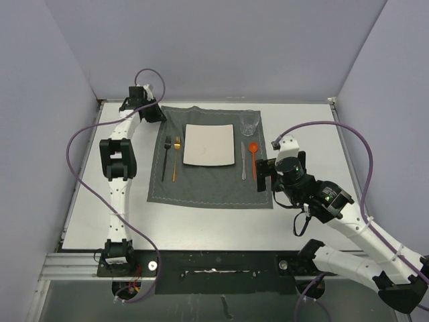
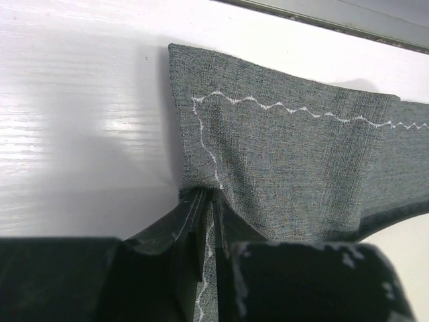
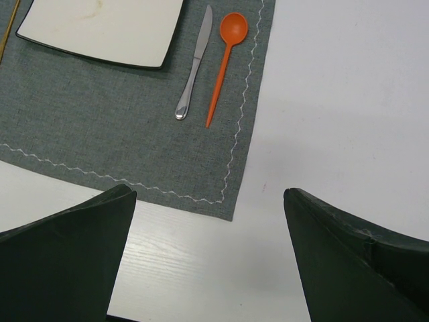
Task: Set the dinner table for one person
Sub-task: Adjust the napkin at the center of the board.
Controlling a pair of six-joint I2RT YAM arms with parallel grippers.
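One worktop (image 1: pixel 201 225), white, carries everything. One dark grey placemat (image 1: pixel 201 184) lies across its middle, closer to the far edge than to the near one.

The left arm reaches along the left side of the worktop to the placemat's far left corner. There the left fingers (image 2: pixel 204 208) are clenched on the cloth, which bunches between them and stands lifted off the white surface. In the overhead view that corner shows just beyond them.

On the placemat's left part lie two forks side by side, handles toward the near edge: one black fork (image 1: pixel 165 157), then one gold fork (image 1: pixel 175 157) just beside it. One white square plate (image 1: pixel 209 145) sits in the middle, toward the far edge of the cloth. To its right lies one silver knife (image 1: pixel 244 161), then one orange spoon (image 1: pixel 253 155) with its bowl toward the far edge. One clear glass (image 1: pixel 249 123) stands upright at the placemat's far right corner, beyond the spoon.

The right fingers (image 1: pixel 261 174) are spread wide and grasp nothing. They are over the placemat's right edge near its near right corner, just beside the spoon's handle, and from above they cover part of that edge.

Purple cables (image 1: pixel 74 144) loop from both arms over the worktop's sides.
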